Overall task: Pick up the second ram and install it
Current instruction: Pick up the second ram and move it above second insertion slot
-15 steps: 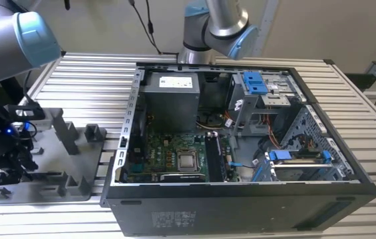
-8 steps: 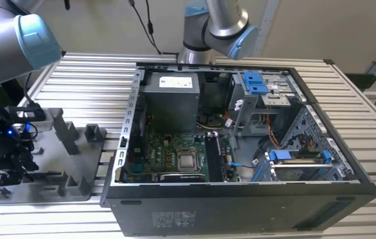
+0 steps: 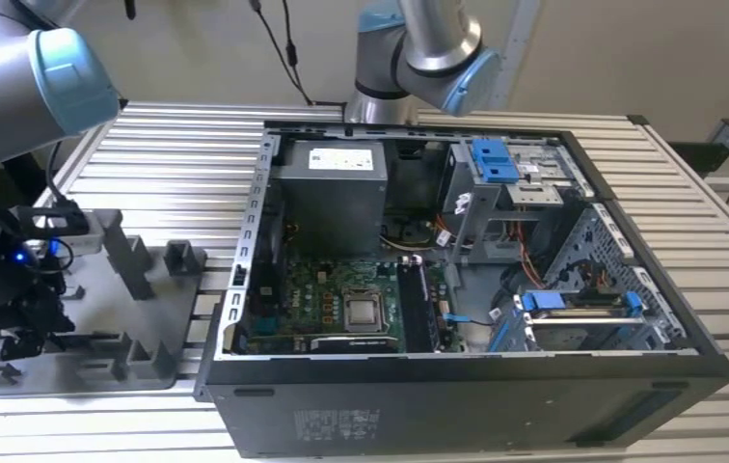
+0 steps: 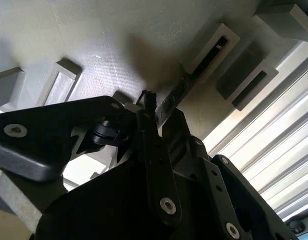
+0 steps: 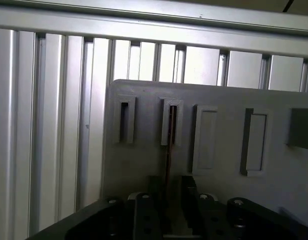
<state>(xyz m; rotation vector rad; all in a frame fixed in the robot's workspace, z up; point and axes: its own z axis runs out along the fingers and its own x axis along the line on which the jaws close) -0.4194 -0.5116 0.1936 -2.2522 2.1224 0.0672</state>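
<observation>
Gripper is low over the tray, jaws spread. One finger stands on each side of the ram, and the first wrist view shows a gap on either side. The ram stands on edge in the tray, with its far end seated in a slotted post. The tray lies on a slatted table. Beyond, in the exterior view, an open computer case sits just beside the tray, on the exterior view's right of it.
</observation>
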